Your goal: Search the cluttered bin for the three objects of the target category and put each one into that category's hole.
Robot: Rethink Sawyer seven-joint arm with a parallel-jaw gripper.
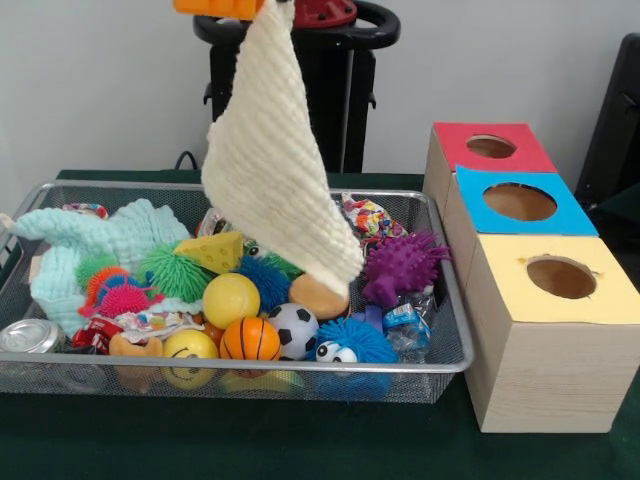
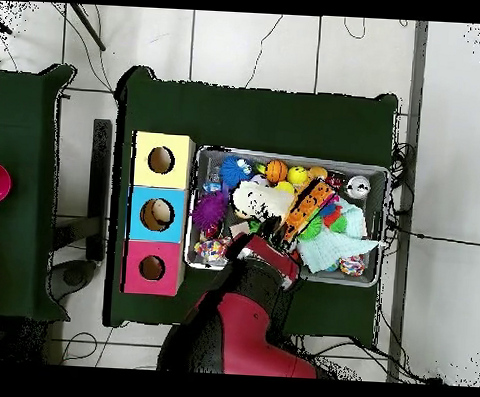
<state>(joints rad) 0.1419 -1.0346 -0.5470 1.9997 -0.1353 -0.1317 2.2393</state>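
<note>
The wire-mesh bin (image 1: 300, 368) sits on the green table, full of toys. My gripper (image 1: 258, 8) shows only at the top edge as an orange part. It is shut on a cream waffle cloth (image 1: 270, 170), which hangs down over the middle of the bin with its lower corner just above the toys. In the overhead view the gripper (image 2: 303, 212) is over the bin (image 2: 286, 155), with the cream cloth (image 2: 256, 199) beside it. Three wooden boxes with holes stand next to the bin: red top (image 1: 490, 147), blue top (image 1: 520, 202), yellow top (image 1: 560, 278).
A mint cloth (image 1: 110, 235) lies at the bin's left. Also in the bin are a purple spiky ball (image 1: 400, 265), a yellow ball (image 1: 230, 298), a small basketball (image 1: 250, 340), a soccer ball (image 1: 293, 328), a cheese wedge (image 1: 215, 252) and a can (image 1: 28, 337).
</note>
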